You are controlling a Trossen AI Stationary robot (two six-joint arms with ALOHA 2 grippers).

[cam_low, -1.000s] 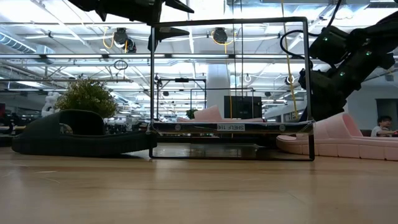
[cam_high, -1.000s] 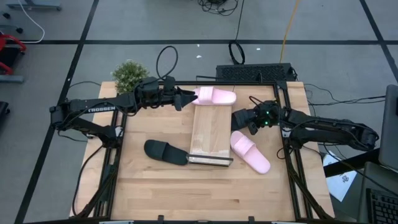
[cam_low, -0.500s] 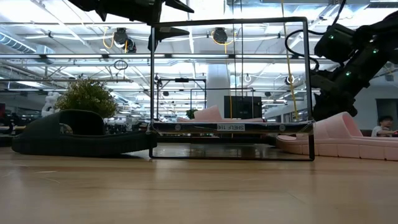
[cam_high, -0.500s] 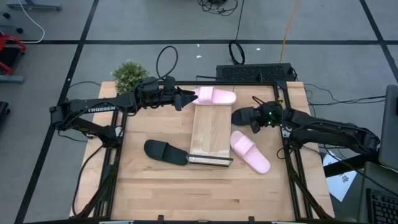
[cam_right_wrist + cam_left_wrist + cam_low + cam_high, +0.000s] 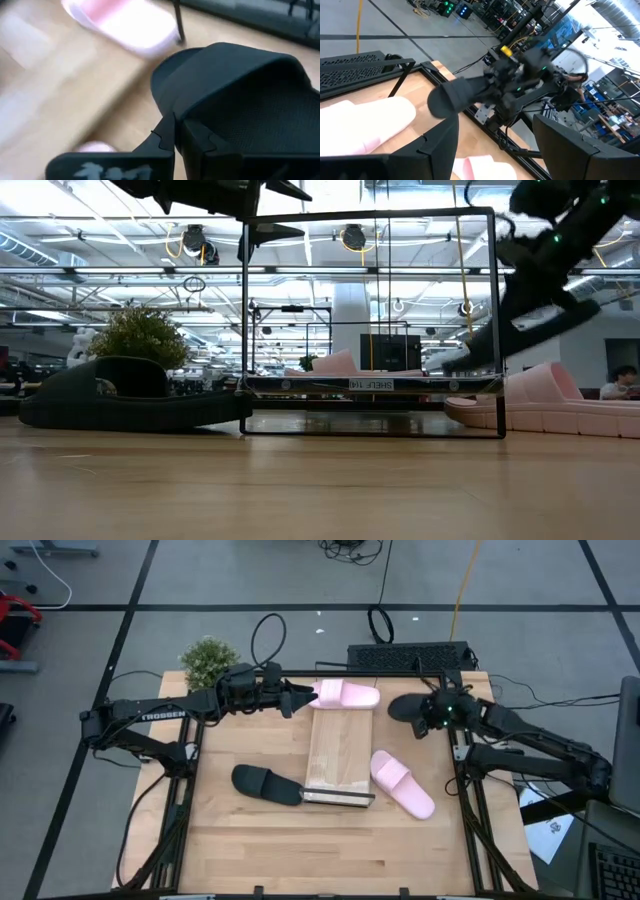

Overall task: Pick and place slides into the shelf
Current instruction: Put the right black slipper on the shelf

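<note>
Near edge of the wooden worktop point(image 5: 330, 860) is bare. Just in from it, a black wide-strap slide sandal point(image 5: 266, 784) lies at the left near corner of the narrow pale slatted wood shelf point(image 5: 338, 745), and a pale pink slide sandal point(image 5: 402, 783) lies off the shelf's right near corner, neither on the rack yet

Far end: a second pale pink slide point(image 5: 347, 694) sits across the shelf's far edge, left gripper point(image 5: 300, 698) right beside it with fingers spread, gripping nothing

Right gripper point(image 5: 428, 720) is up in the air near the far right edge, clamped tight on the second black slide point(image 5: 404, 707), pinching it by the strap edge only; in the low view the shoe hangs tilted, toe down

Risks as I see them:
- thin pinch, so the shoe could swing or slip on the carry
- tilted toe may catch the shelf's metal frame point(image 5: 368, 216) on the way in
- left arm parked at the far end narrows the lane, collision possible
- pink one could get shoved off the far edge
</note>
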